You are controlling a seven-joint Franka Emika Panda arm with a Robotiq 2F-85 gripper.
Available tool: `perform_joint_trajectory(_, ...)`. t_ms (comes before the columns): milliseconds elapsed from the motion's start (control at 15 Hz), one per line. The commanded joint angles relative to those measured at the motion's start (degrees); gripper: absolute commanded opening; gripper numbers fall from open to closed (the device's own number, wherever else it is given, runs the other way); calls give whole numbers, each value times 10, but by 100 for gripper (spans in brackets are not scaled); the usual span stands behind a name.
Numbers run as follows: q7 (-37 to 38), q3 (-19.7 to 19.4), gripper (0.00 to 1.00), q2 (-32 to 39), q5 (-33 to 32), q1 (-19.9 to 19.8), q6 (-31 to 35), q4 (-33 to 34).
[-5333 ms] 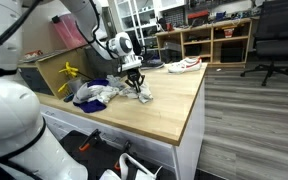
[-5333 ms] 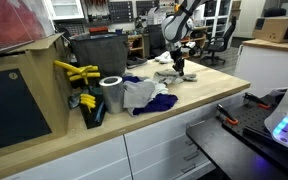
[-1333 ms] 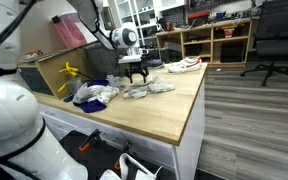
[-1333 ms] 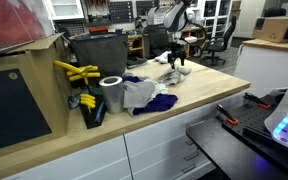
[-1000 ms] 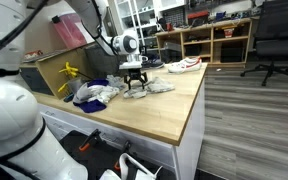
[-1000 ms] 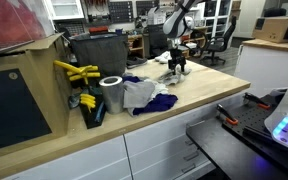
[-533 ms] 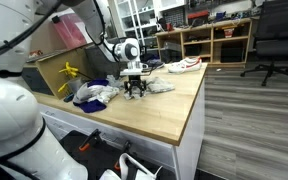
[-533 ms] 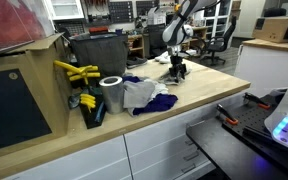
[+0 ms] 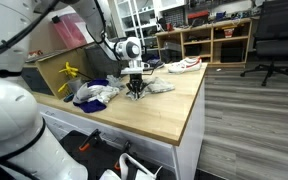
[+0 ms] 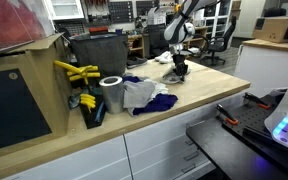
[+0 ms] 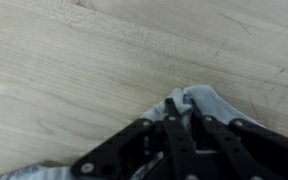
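Observation:
A light grey cloth (image 9: 156, 86) lies crumpled on the wooden table top (image 9: 169, 110). My gripper (image 9: 136, 92) stands tilted on the cloth's near edge; in an exterior view the gripper (image 10: 180, 72) is pressed onto the same cloth (image 10: 166, 76). In the wrist view the gripper (image 11: 180, 103) has its two black fingers (image 11: 170, 115) nearly together, with a raised fold of the grey cloth (image 11: 210, 100) pinched between them. Bare wood shows beyond the fold.
A heap of white and blue cloths (image 9: 92, 94) lies beside the gripper, next to a metal cylinder (image 10: 111, 93) and a box with yellow tools (image 10: 74, 72). A white and red shoe (image 9: 184, 65) sits at the table's far end. The table edge (image 9: 196, 110) drops to the floor.
The gripper came down from above the table onto the grey cloth, and its jaws are now nearly closed on a fold of it.

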Motion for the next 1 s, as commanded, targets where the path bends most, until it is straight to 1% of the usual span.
perform_joint_trajectory(0, -9, -5, 0, -47, -18, 1, -54, -50)
perform_joint_trajectory(133, -2, -8, 1, -67, -25, 2, -92, -74)
perform_joint_trajectory(467, 17, -15, 1, -115, -54, 7, -181, -127)
perform_joint_trajectory(667, 25, -17, 1, -136, -79, 8, -198, -153)
perform_joint_trajectory(733, 27, -17, 31, -142, -88, 9, -193, -161)
perform_joint_trajectory(800, 31, -17, 33, -147, -95, 10, -191, -167)
perform_joint_trajectory(933, 29, -15, 45, -152, -104, 10, -189, -174)
